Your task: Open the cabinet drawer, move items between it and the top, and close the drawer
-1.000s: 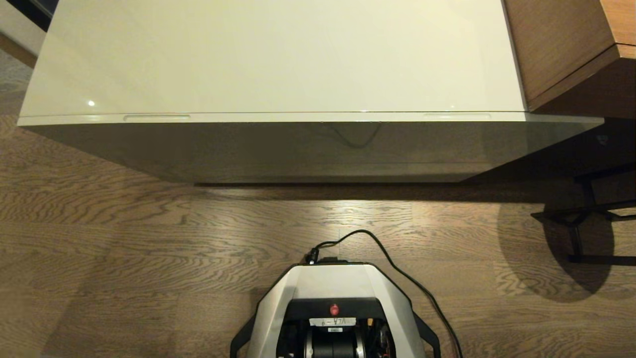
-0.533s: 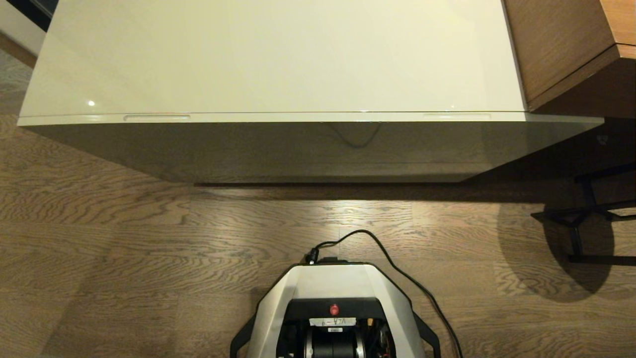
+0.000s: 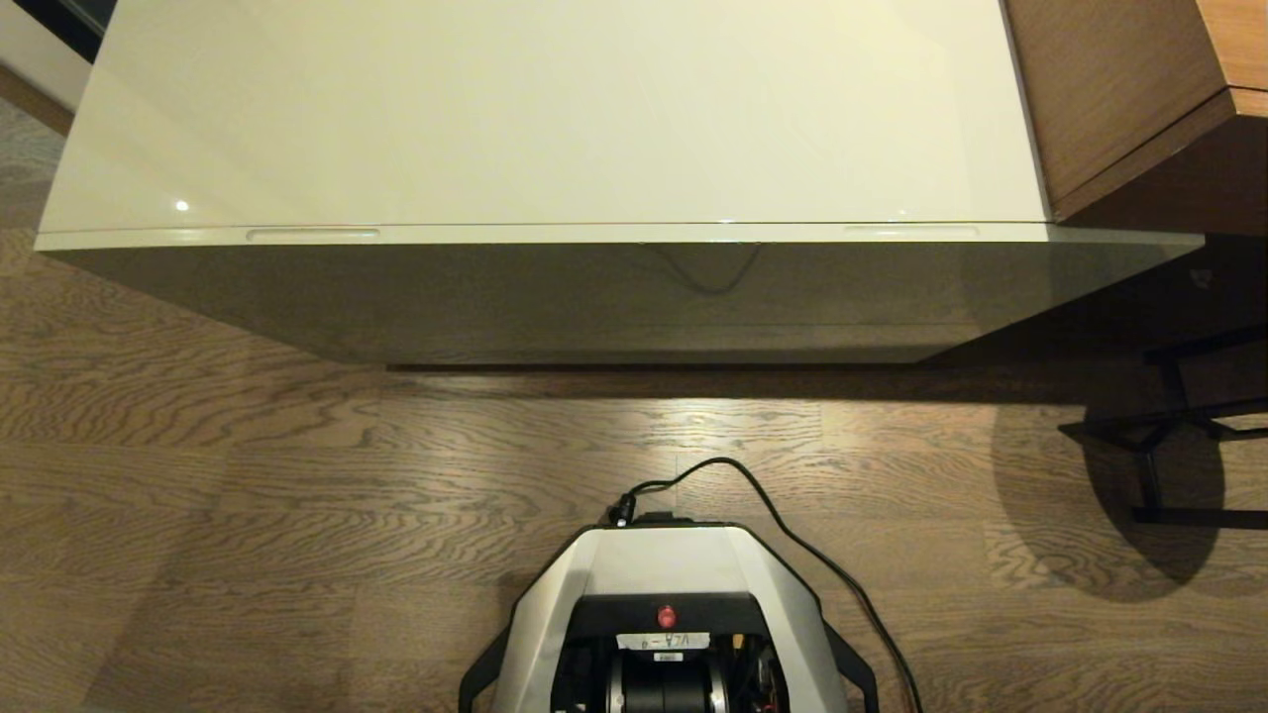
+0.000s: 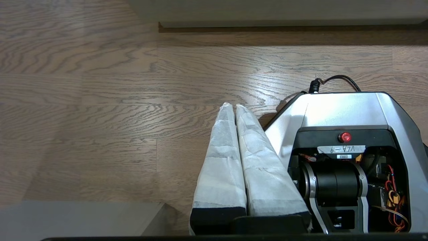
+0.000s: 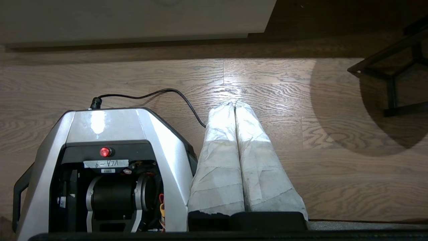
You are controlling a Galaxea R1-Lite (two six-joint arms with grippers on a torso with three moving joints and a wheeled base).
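Observation:
The low cabinet fills the upper part of the head view, its glossy cream top [image 3: 555, 109] bare. The cabinet drawer [image 3: 594, 297] is pushed in flush under that top, with one slim slot [image 3: 312, 235] towards the left of its front edge and another [image 3: 909, 232] towards the right. The items are out of view. Neither gripper appears in the head view. In its wrist view, my left gripper [image 4: 233, 105] hangs parked beside the robot base, white-wrapped fingers pressed together and holding nothing. My right gripper [image 5: 234, 103] hangs the same way on the other side, shut and holding nothing.
A brown wooden furniture piece [image 3: 1119, 89] adjoins the cabinet on the right. A black metal frame [image 3: 1179, 426] stands on the wood floor at right, in a round shadow. My base [image 3: 664, 594] sits in front of the cabinet with a black cable [image 3: 792, 525] trailing right.

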